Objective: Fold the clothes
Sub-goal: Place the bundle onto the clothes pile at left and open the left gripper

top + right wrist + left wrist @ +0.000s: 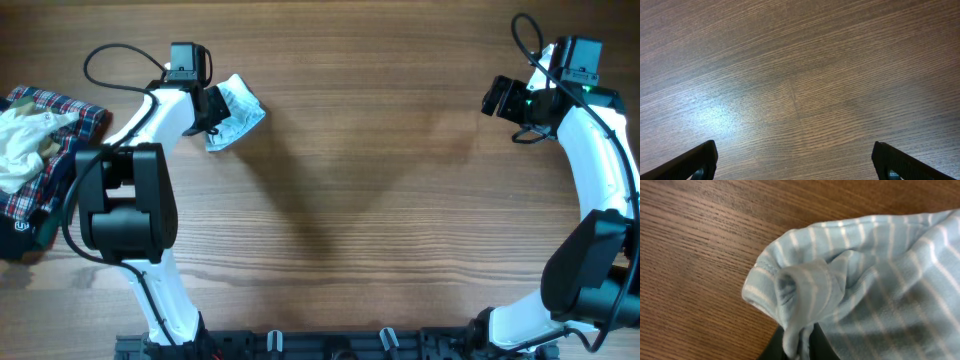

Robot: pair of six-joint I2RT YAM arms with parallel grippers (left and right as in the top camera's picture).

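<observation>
The clothes (238,113), a light-blue garment with white pinstripes, lie bunched on the table at the upper left. My left gripper (213,112) is shut on a fold of them. In the left wrist view the striped clothes (880,280) fill the right side, and a pinched fold runs down between the dark fingertips (817,347) of the left gripper (799,350). My right gripper (492,100) is at the upper right, far from the clothes. Its fingers (695,162) stand wide apart, so the right gripper (795,167) is open over bare wood.
A pile of other garments sits at the left edge: a red-and-navy plaid garment (85,118) with a cream-white cloth (22,145) on top. The wooden table (360,200) stretches between the two arms.
</observation>
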